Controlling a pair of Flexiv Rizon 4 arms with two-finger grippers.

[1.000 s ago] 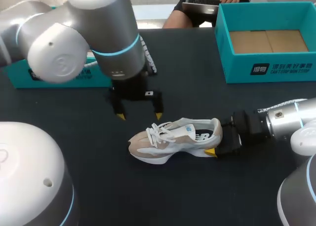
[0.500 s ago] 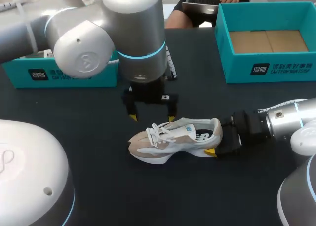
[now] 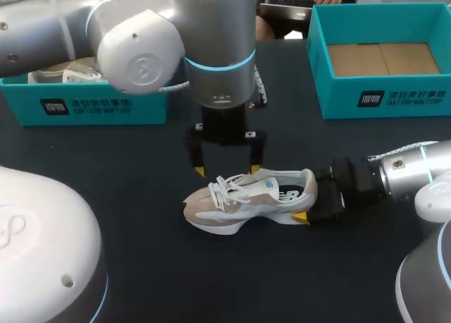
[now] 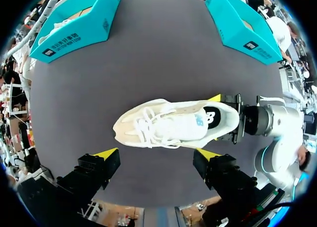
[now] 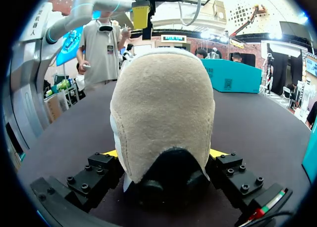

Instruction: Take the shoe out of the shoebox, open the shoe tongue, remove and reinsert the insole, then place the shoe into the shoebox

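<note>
- The beige-and-white sneaker (image 3: 246, 199) stands on its sole on the dark bench (image 3: 141, 266), well apart from the open teal shoebox (image 3: 380, 97).
- The right claw (image 5: 166, 155) clamps the sneaker's heel from both sides.
- The left claw (image 3: 227, 171) hangs spread wide and empty, just above the laces (image 4: 148, 128).

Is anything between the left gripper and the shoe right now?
Nothing. The left wrist view shows only bare table between the open left gripper and the shoe.
</note>
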